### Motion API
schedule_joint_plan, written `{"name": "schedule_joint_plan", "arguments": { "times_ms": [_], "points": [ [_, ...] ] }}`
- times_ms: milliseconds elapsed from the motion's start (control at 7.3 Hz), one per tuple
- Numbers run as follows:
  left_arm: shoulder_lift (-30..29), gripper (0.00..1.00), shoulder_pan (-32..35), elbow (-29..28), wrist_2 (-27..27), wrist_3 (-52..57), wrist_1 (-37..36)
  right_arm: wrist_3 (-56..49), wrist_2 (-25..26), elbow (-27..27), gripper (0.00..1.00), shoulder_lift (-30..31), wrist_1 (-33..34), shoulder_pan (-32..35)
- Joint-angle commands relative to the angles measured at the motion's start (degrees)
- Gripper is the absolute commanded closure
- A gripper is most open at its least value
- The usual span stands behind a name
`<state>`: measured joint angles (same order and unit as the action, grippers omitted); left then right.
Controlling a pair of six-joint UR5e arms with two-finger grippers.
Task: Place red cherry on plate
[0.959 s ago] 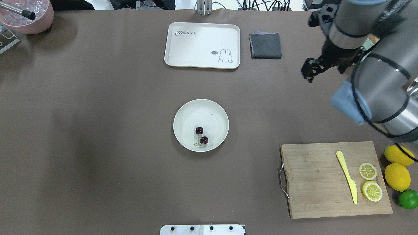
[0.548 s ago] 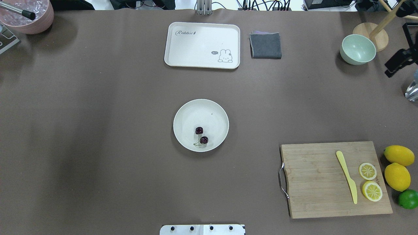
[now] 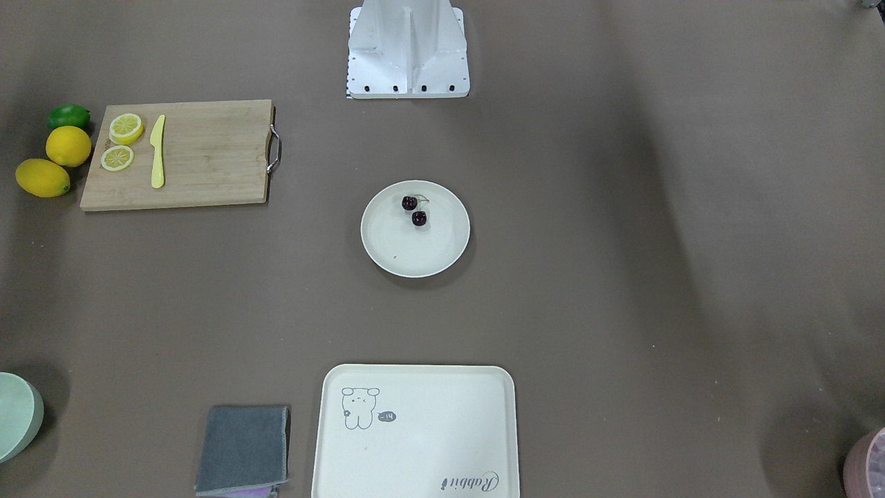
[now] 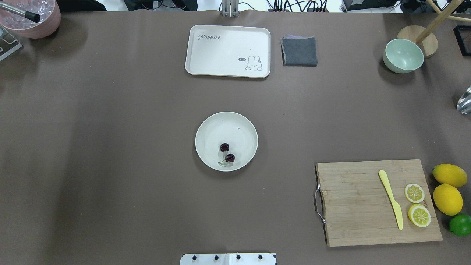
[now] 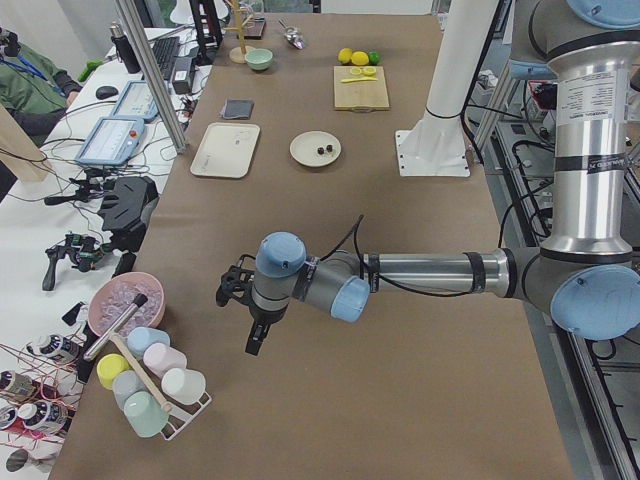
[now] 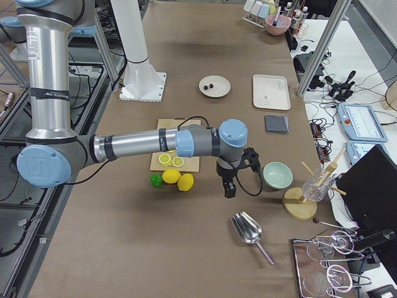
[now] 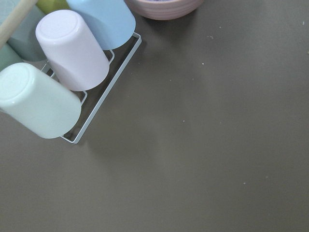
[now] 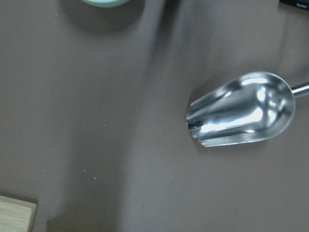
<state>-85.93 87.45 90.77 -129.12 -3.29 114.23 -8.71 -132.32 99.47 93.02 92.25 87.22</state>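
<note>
Resting on the plate [image 4: 235,127] at mid-frame, the red cherry [image 4: 230,158] is being judged as placed, so nothing is being left undone. The left tool [image 5: 253,343] and right tool [image 6: 230,190] are being held well away; their opening cannot be told.

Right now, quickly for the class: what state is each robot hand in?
Left hand: cannot be told from the side view.
Right hand: cannot be told either.

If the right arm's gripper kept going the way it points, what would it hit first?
Probably bare table: the right gripper points roughly straight down, and its wrist camera shows the metal scoop off to one side.
</note>
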Motion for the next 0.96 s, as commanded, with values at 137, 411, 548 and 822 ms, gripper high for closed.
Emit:
{"name": "schedule_joint_plan", "arguments": {
  "times_ms": [137,411,548,822],
  "points": [
    [0.24,0.02,1.23,-0.77,0.01,0.39,-0.24,-0.08,0.66,-0.76,0.00,2.95,-1.11,3.13],
    [-0.72,0.02,5.07,1.93,-4.81,0.65,-6.96,2.64,0.75,-0.76,0.00,2.69,-1.19,3.13],
    [-0.46,0.02,5.19,4.74,-4.91,0.65,-9.96,2.82,0.75,-0.59,0.00,2.52,-1.19,3.13],
    [0.41,0.02,5.28,5.47,-4.83,0.74,-11.40,4.92,0.66,-0.68,0.00,2.34,-1.11,3.13]
  ]
}}
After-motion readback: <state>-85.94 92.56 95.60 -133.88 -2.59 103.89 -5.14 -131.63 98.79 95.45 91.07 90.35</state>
